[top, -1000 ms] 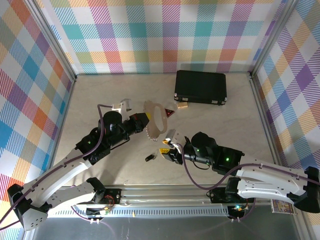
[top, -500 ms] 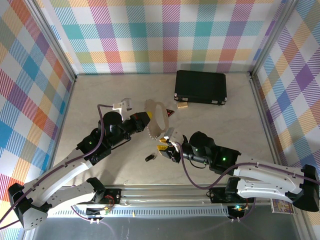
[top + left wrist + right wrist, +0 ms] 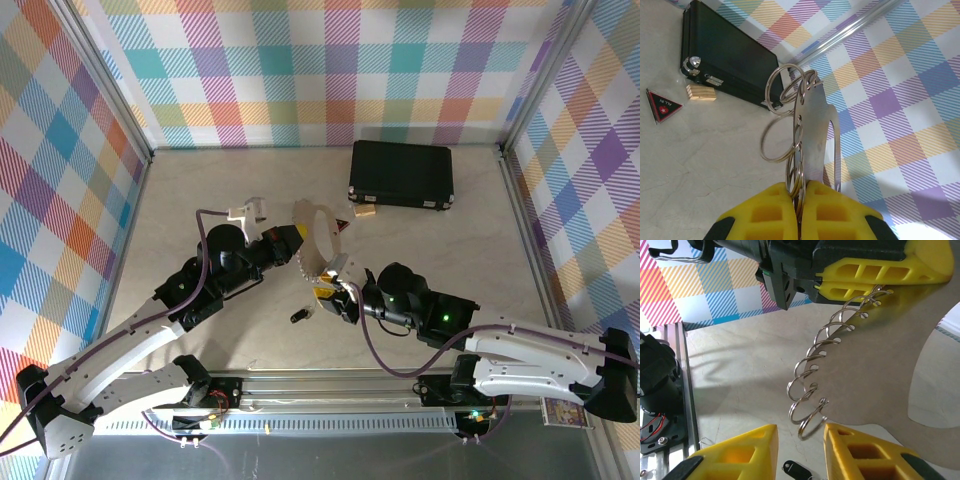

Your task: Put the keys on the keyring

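Top view: the keyring (image 3: 316, 238) is held off the desk (image 3: 200, 200), clamped in the fully closed left tool (image 3: 289, 241), with its long axis running roughly from 12 to 6 o'clock and its row of split rings along the edge facing the left tool. The right tool (image 3: 335, 290) is seen at the keyring's 6 o'clock end. In the right wrist view its fingers (image 3: 735, 457) stand apart, with the lowest ring between them and no grip yet evident.

The key (image 3: 299, 315) lies flat on the desk at about 7 o'clock from the right tool, which is judged the nearer one. Its long axis appears to run from 8 to 2 o'clock.

Compared with a second ago, the right tool has been advanced toward 12 o'clock and its gap narrowed. The key is unmoved.
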Available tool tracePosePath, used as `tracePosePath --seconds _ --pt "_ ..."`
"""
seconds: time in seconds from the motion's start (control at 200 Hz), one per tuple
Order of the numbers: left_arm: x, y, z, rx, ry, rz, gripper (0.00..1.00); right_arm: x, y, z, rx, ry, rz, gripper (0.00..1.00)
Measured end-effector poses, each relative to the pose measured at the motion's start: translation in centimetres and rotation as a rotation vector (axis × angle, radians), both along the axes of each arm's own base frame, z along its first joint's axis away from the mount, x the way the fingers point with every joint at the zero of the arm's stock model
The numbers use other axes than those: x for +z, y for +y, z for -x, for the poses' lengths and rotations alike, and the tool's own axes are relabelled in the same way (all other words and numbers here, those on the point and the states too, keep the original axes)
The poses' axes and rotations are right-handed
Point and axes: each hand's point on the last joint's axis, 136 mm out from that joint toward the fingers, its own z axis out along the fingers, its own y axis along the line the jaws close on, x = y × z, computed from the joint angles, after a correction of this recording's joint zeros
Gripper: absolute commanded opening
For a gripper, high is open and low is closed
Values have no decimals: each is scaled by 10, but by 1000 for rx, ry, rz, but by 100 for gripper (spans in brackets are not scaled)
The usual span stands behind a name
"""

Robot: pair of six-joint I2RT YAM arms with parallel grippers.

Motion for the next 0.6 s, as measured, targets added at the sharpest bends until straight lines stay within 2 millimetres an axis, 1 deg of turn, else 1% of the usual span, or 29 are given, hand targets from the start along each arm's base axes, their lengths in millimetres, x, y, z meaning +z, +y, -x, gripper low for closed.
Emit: tracePosePath --seconds 0.265,0.405,0.495,0.6 --pt "-1 -1 1 -3 2 3 0 -1 0 -5 -22 -11 5 19" --pt "2 -2 0 -4 -4 14 0 -1 0 -6 -30 -14 8 14" --pt "2 -2 1 -10 -4 15 0 -1 -1 -7 -37 -16 9 13" --pt "2 -3 2 -11 -4 15 0 -1 -1 -8 -42 -17 10 14"
